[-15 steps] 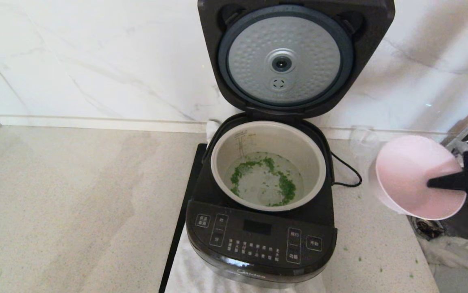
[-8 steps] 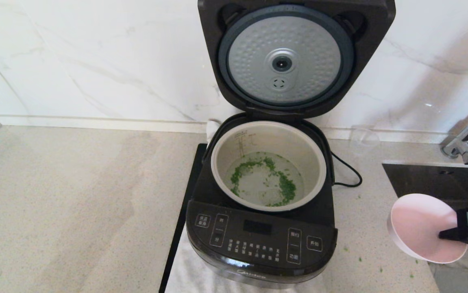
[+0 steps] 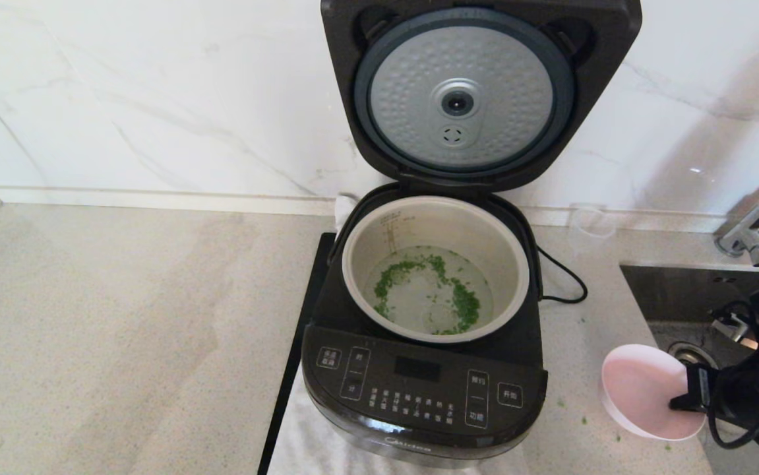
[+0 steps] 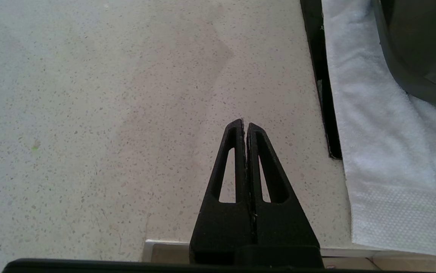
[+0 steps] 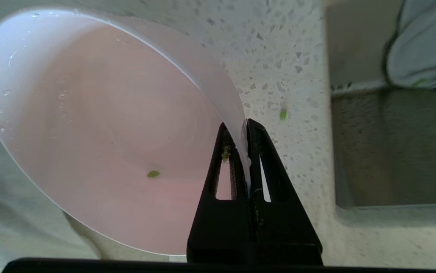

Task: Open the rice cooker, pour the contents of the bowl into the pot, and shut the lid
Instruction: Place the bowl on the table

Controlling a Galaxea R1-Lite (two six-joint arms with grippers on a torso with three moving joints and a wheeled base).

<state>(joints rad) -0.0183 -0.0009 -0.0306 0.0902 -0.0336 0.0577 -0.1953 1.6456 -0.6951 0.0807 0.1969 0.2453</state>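
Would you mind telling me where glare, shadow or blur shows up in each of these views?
Head view: bright reflection on the lid's dimpled silver plate, a soft broad shadow across the countertop. Right wrist view: the bowl looks soft and smeared near the lens, though the right gripper is sharp. Left wrist view: a soft broad shadow across the countertop around the gripper, the left gripper crisp.
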